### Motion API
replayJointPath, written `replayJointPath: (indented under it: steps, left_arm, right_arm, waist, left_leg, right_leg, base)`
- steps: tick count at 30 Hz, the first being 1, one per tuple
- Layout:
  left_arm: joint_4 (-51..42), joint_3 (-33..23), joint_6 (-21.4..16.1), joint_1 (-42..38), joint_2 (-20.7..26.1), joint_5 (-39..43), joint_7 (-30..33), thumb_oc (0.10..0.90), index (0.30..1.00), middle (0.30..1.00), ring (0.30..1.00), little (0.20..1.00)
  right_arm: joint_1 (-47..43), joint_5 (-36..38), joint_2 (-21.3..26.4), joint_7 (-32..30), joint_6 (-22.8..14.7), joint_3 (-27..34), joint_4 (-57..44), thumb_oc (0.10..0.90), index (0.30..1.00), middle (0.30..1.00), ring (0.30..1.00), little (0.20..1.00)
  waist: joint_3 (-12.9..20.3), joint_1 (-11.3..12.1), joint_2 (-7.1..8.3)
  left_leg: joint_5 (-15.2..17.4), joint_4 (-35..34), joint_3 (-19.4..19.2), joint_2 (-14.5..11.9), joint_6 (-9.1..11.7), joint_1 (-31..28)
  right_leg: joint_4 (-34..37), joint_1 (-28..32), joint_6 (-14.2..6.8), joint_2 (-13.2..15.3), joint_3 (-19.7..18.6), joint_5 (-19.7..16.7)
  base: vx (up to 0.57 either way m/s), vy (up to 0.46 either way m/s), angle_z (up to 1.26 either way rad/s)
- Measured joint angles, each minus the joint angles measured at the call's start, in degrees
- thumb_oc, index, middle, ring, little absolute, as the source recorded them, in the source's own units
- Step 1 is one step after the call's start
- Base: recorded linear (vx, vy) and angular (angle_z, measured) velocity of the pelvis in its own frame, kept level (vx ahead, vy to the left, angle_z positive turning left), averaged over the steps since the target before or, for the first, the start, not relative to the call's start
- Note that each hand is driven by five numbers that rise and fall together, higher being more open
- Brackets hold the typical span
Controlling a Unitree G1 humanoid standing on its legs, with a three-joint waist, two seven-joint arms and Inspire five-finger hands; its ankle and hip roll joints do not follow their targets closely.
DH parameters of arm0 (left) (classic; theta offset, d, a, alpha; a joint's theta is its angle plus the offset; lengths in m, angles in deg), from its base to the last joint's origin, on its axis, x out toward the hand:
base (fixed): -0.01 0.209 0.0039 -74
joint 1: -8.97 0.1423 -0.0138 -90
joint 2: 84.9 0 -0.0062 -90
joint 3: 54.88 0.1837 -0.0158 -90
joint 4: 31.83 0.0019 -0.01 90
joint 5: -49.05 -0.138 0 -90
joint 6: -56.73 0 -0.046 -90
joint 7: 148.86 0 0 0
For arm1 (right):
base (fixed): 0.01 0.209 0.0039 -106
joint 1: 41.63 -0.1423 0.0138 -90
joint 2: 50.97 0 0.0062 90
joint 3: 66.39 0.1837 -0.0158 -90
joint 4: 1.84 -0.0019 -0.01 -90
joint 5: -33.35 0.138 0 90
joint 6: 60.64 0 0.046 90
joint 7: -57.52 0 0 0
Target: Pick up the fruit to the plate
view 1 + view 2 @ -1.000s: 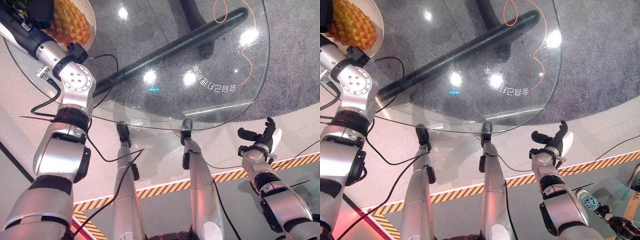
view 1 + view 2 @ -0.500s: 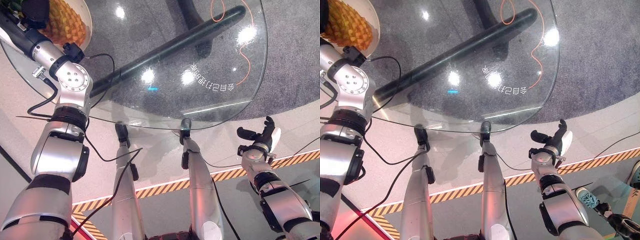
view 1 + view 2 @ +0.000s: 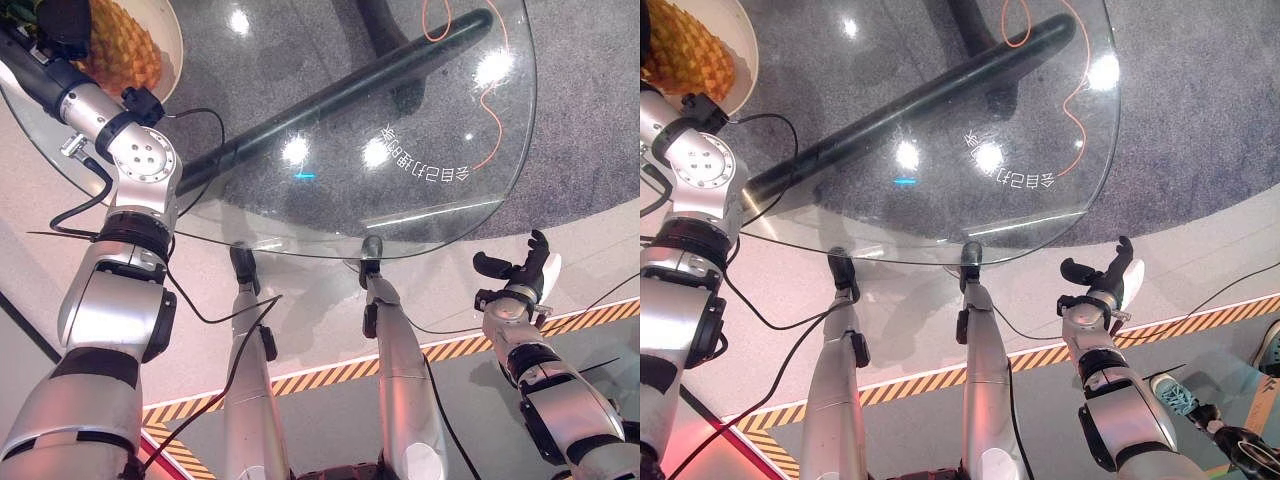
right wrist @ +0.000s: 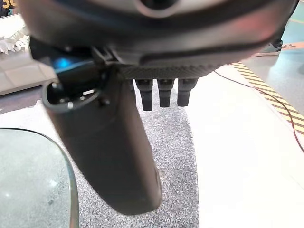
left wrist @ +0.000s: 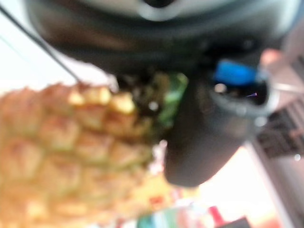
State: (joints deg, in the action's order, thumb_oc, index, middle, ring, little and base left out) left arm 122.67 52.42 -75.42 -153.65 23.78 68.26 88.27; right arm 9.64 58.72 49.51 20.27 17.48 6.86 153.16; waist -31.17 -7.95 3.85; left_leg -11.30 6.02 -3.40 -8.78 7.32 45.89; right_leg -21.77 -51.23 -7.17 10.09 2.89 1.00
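- Left hand [image 3: 62,22] sits at the far left corner of the glass counter [image 3: 400,190], over the white plate [image 3: 172,30]. In my left wrist view its thumb [image 5: 199,142] curls against the green crown end of the pineapple [image 5: 71,152], but the hand is starting to open.
- Pineapple [image 3: 122,48] lies within the plate's rim in both eye views, its scaly yellow body against the white.
- Change over the last second: my left arm has eased further toward the far left, and hand and pineapple have gone with it. The fruit sits deeper over the plate than it did a second ago. Part of that shift may be my head moving, since the counter edge slid a little too.
- Meaning for the task: the carry looks all but finished. I cannot tell whether the pineapple's weight already rests on the plate or hangs in my grip.
- Next, by my judgement: settle it flat, then finish loosening the thumb and fingers. It may roll toward the rim on release.
- Right hand [image 3: 520,282] hangs idle off the near right edge of the counter, above the floor, fingers loosely spread, holding nothing. No change there.
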Motion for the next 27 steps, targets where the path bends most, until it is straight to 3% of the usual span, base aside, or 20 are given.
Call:
replayJointPath:
  steps: [18, 24, 27]
  left_arm:
    - [1.3, -0.02, -0.01, 0.01, 0.08, 0.29, -1.45, 0.49, 0.634, 0.634, 0.634, 0.59]
    - [1.27, -0.01, -0.12, 0.01, 0.08, 0.28, -1.93, 0.676, 0.794, 0.794, 0.794, 0.776]
    - [1.27, -0.03, -0.39, 0.02, 0.08, 0.29, -1.92, 0.682, 0.799, 0.799, 0.799, 0.782]
  right_arm:
    - [-1.36, 0.01, -0.01, 0.16, -0.82, -0.01, 1.86, 0.8, 0.9, 0.9, 0.9, 0.9]
    - [-1.36, 0.01, -0.02, 0.16, -1.02, -0.01, 1.82, 0.8, 0.9, 0.9, 0.9, 0.9]
    - [-1.36, 0.01, -0.02, 0.16, -1.04, 0.0, 1.95, 0.8, 0.9, 0.9, 0.9, 0.9]
  waist:
    - [0.0, 0.2, 0.0]
    - [0.0, 0.29, 0.0]
    - [0.0, 0.4, 0.0]
  left_leg:
    - [-0.02, 0.03, 0.05, 0.0, 0.03, 0.37]
    - [-0.02, 0.03, 0.05, 0.0, 0.03, 0.61]
    - [-0.03, 0.03, 0.06, 0.0, 0.04, 0.83]
  right_leg:
    - [0.02, -0.3, 0.01, -0.01, 0.05, -0.04]
    - [0.0, -0.56, 0.0, -0.02, 0.04, -0.04]
    - [0.0, -0.76, 0.01, -0.02, 0.04, -0.04]
  base:
    - [0.0, 0.0, 0.0]
    - [0.0, 0.0, 0.0]
    - [0.0, 0.0, 0.0]
